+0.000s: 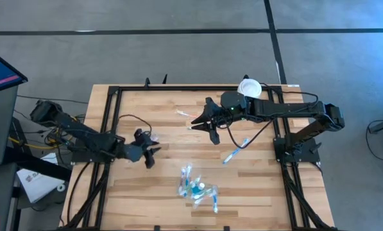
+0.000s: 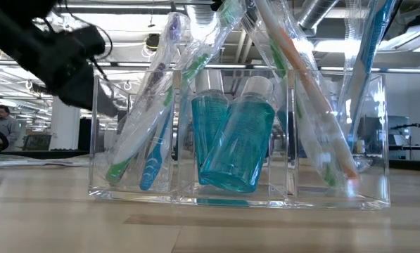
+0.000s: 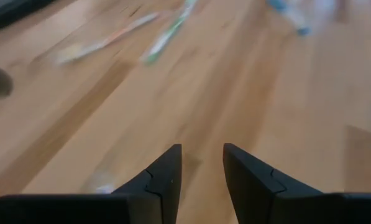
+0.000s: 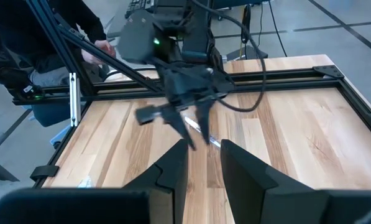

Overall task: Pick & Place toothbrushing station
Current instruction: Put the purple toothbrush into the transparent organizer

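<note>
A clear tray (image 1: 194, 186) stands near the table's front. Wrapped toothbrushes (image 2: 150, 133) lean in its outer compartments and two teal bottles (image 2: 231, 144) stand in its middle one. A blue toothbrush (image 1: 236, 153) lies flat on the wood to the right. A pink-white toothbrush (image 1: 185, 114) and a green one (image 3: 168, 32) lie farther back. My left gripper (image 1: 149, 153) hovers open left of the tray, nothing between its fingers (image 3: 201, 174). My right gripper (image 1: 207, 123) hangs open above the pink-white toothbrush, well off the wood.
A white tub (image 1: 249, 87) sits at the far edge by the right arm. Black frame rails (image 1: 108, 128) run along both sides of the table. A person (image 4: 23, 50) is beyond the table's left side. Bare wood lies between the tray and my left gripper.
</note>
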Robot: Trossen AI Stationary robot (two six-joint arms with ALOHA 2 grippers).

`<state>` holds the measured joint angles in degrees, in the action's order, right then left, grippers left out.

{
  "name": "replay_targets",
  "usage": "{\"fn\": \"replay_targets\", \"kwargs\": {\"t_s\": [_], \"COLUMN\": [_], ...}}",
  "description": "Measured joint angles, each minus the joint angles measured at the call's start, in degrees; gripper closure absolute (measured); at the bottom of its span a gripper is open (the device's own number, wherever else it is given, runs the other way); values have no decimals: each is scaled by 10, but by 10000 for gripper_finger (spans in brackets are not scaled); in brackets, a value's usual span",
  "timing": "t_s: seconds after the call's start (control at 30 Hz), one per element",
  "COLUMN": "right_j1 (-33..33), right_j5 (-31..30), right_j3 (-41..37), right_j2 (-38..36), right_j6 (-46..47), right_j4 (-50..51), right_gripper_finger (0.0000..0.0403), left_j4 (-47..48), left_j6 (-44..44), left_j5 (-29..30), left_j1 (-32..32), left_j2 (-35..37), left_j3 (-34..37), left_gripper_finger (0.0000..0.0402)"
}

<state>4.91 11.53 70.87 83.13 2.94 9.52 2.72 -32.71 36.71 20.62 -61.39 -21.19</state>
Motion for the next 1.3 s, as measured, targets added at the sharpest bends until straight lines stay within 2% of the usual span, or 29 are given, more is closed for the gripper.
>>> {"fn": "replay_targets", "kwargs": {"t_s": [0.3, 0.47, 0.77, 1.1, 1.3], "right_j1": [0, 0, 0, 0, 0], "right_j5": [0, 0, 0, 0, 0], "right_j3": [0, 0, 0, 0, 0], "right_j2": [0, 0, 7, 7, 7], "right_j6": [0, 0, 0, 0, 0], "right_j4": [0, 0, 1, 0, -1], "right_gripper_finger": [317, 317, 317, 317, 317], "left_j4": [90, 123, 124, 128, 126], "left_j6": [-23, -23, -22, -23, -35], "left_j5": [-61, -66, -121, -131, -131], "left_j1": [-105, -145, -177, -178, -178], "left_j2": [0, 0, -4, -7, -10], "left_j3": [0, 0, 0, 2, 23], "left_gripper_finger": [288, 288, 284, 221, 206]}}
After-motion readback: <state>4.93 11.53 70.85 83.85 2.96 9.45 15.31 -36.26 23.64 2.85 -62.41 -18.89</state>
